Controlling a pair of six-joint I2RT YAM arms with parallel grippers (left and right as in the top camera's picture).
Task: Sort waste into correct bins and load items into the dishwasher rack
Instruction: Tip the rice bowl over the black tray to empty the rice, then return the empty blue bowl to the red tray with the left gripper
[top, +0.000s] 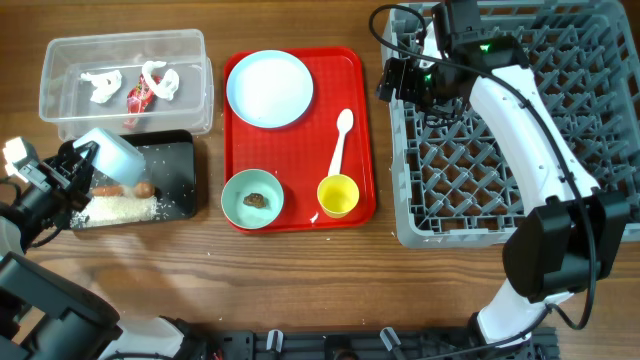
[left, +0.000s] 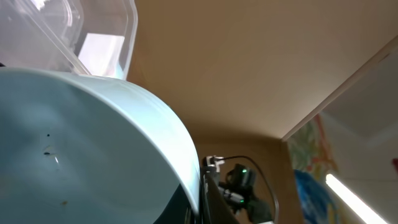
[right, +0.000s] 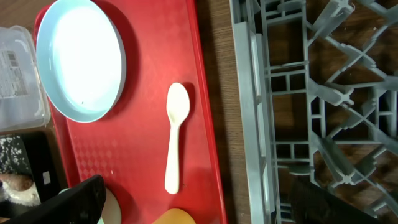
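At the left edge the left gripper (top: 84, 162) is clamped on a pale blue bowl (top: 118, 154), which is tipped on its side over the left end of the black tray (top: 180, 168). The left half of the left wrist view is mostly bowl interior: smooth, glossy, with a few dark specks. The black tray sits near the left edge and holds a patch of white rice (top: 118, 208) along its front wall, with a brown sausage (top: 127, 188) just behind it. A few grains lie loose on the counter (top: 300, 280) beside the tray. Behind the tray, toward the far-left corner, the clear bin (top: 195, 60) holds two crumpled white paper scraps (top: 101, 86) and a red wrapper (top: 139, 98) between them. The red tray (top: 300, 160) sits mid-counter. On it, a pale blue plate (top: 269, 88) is at the far left, a white spoon (top: 340, 140) lies lengthwise on the right side with its bowl end toward the far edge, a green bowl (top: 240, 212) with a brown lump of food (top: 256, 198) is at the front left, and a yellow cup (top: 338, 195) stands upright at the front right, just past the spoon handle. The grey dishwasher rack (top: 470, 190) fills the right side out to the right edge. The right gripper (top: 393, 80) hangs over the rack's far-left corner. Its fingers (right: 81, 198) are spread wide with nothing between them, and its wrist camera looks down on the plate, the spoon and the rack wall.
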